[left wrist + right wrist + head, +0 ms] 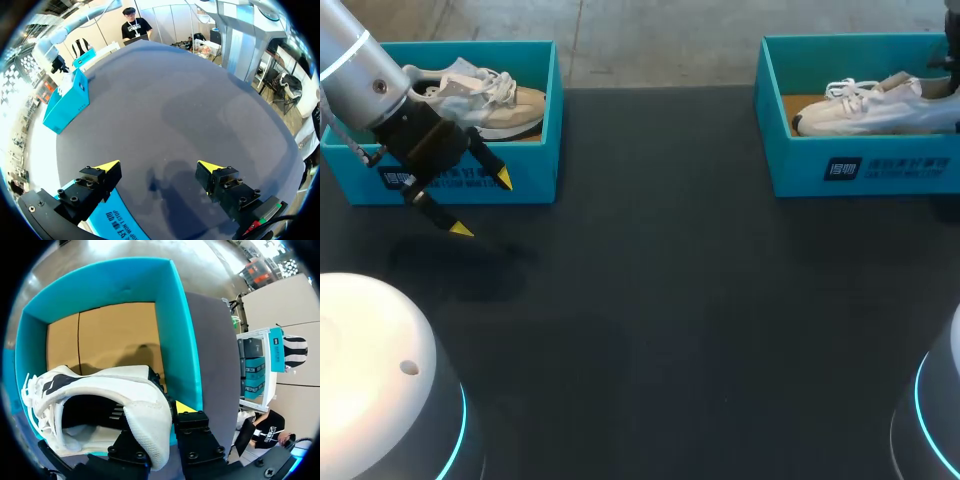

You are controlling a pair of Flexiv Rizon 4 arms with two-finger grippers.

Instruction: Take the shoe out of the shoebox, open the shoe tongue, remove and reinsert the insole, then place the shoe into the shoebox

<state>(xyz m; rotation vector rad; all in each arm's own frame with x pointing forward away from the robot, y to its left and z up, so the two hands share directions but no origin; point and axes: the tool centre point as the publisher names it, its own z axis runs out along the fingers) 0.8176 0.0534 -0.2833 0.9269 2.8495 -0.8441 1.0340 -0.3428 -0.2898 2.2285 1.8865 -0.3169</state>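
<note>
— Where to find the left end effector?
— Out over the dark desk, just in front of the left shoebox. Yellow tips spread wide, with nothing between them.
— And from its own wrist?
— Same spread of the left end effector, looking down on bare desk, with a teal corner of the left shoebox just under one finger. Across the desk, the right shoebox off to one side.
— Anything inside the left shoebox?
— A beige shoe, sitting upright, laces toward the middle of the desk.
— Location of the white shoe?
— Inside the right shoebox, at the far right of the desk, toe pointing toward the middle.
— State of the right end effector?
— Clamped on the heel of the white shoe: one yellow tip against the outside of the heel collar, the other finger hidden on the inner side.
— Lifted or resting?
— Slightly lifted. Held within the teal walls of the right shoebox, over the brown cardboard floor, heel close to one side wall.
</note>
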